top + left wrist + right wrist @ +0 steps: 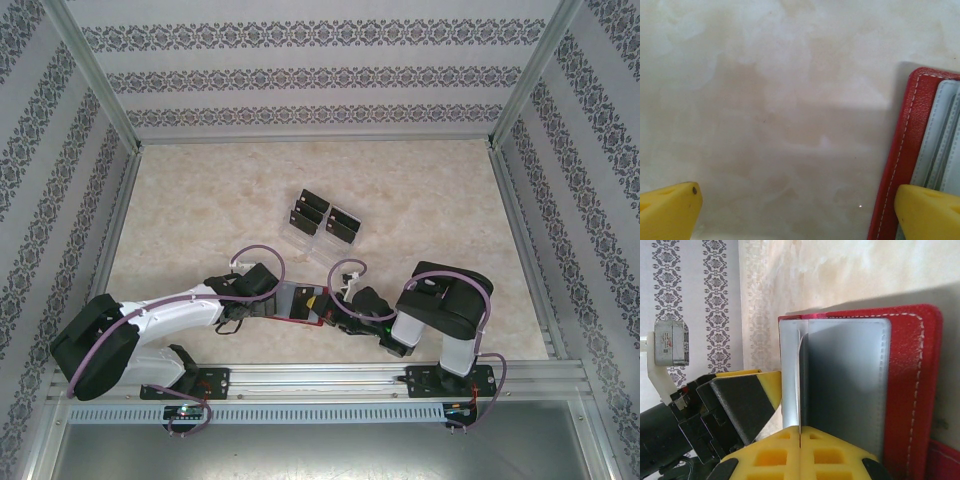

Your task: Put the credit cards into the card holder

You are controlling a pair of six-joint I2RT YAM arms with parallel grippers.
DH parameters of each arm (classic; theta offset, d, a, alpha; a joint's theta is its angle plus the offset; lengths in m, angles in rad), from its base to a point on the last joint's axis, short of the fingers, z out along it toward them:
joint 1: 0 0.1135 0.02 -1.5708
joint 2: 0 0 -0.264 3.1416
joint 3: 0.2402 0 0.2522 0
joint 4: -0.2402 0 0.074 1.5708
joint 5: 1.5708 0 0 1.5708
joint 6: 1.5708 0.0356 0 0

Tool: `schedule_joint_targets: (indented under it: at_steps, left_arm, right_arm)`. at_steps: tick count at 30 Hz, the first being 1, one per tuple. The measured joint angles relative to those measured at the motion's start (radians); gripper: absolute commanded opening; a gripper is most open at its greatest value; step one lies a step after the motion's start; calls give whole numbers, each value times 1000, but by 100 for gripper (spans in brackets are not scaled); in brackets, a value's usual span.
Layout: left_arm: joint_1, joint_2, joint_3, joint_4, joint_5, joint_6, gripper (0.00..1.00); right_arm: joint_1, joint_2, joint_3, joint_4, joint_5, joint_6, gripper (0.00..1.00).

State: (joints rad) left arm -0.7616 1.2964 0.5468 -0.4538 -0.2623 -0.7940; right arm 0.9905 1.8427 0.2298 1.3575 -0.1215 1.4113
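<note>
The red card holder lies open near the front edge, between my two grippers. In the right wrist view its grey pockets face up inside the red cover. My right gripper is shut on a thin black credit card, seen edge-on and standing at a grey pocket. Seen from above, the right gripper is at the wallet's right side. My left gripper is open wide, one yellow finger over the wallet's edge. More black credit cards sit in the tray.
A clear plastic tray with compartments stands mid-table, beyond the wallet. Patterned walls and metal posts ring the table. The left gripper's yellow-and-black finger sits close to the left of my right gripper. The table's front rail lies just in front of the wallet.
</note>
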Motion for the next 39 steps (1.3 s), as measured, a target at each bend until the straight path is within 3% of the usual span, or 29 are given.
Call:
schedule_joint_targets:
  at_steps: [22,39]
  left_arm:
    - [-11,5,0,0,-13,-1,100]
    - [-13,7,1,1,-13,-2,100]
  right_arm:
    - [-53,32,48,-2,-105,-4,0]
    - [-30,37,16,5,-55,5,0]
